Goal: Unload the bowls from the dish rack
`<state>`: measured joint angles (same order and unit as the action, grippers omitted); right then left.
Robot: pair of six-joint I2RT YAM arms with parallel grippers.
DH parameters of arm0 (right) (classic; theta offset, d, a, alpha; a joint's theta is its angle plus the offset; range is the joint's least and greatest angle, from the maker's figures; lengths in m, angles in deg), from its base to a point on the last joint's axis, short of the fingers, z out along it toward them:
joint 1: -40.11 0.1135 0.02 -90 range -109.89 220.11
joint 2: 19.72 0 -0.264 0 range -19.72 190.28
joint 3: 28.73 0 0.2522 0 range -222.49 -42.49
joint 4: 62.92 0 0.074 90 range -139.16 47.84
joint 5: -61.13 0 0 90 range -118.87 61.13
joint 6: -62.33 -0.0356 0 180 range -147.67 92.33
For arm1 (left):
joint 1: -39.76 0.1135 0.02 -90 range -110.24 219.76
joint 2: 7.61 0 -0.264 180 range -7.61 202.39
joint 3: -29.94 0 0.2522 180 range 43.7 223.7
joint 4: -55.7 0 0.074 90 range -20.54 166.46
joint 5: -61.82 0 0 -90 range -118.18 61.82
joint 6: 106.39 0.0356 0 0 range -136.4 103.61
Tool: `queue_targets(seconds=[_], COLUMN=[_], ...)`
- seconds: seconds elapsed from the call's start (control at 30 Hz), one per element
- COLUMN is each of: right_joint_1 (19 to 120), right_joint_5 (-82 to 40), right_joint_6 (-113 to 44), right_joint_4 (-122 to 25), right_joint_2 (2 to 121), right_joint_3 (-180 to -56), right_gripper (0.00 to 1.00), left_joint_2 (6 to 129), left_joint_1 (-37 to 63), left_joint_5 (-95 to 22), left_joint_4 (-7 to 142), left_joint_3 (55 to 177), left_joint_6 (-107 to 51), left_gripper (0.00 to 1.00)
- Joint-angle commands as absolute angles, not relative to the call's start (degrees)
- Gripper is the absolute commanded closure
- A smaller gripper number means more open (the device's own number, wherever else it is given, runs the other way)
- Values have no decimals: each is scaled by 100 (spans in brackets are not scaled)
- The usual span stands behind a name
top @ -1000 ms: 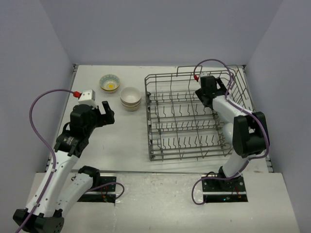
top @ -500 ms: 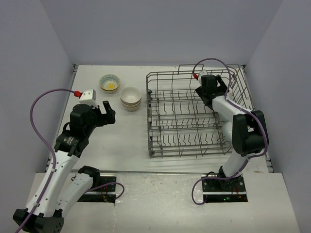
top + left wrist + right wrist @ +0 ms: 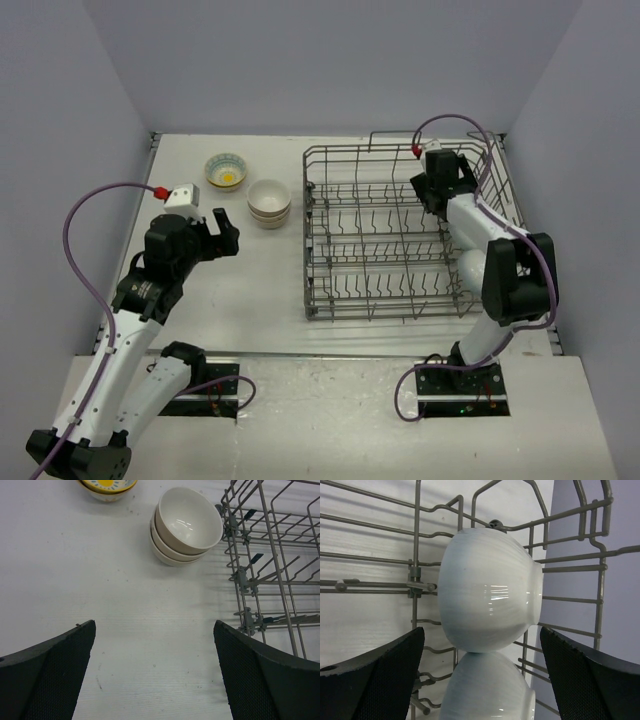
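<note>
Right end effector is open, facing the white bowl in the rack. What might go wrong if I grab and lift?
1. The white bowl is glossy and rounded, standing on edge; the right end effector may slip off it.
2. A second white bowl right beside it might get nudged or dragged.
3. Wires of the dish rack close by its rim may snag it on lifting.

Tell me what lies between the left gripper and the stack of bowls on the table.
Only bare table: nothing stands on that stretch. The left wrist view shows it, from the open left gripper up to the stack of bowls.
</note>
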<state>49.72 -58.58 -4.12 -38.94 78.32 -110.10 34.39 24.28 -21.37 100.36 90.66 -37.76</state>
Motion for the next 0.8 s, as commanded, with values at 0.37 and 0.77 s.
queue_targets(seconds=[0.37,0.77], right_joint_1=[4785,4767], right_joint_5=[-5594,-5629], right_joint_6=[-446,-324], right_joint_4=[-3632,-3703], right_joint_2=[7906,8065], right_joint_3=[-11667,-11605], right_gripper=[4,4], left_joint_2=[3449,3467], left_joint_1=[2350,2342], left_joint_5=[-2273,-2326], left_joint_4=[9776,9759], left_joint_3=[9002,9002], left_joint_6=[-3591,-3573], left_gripper=[0,0])
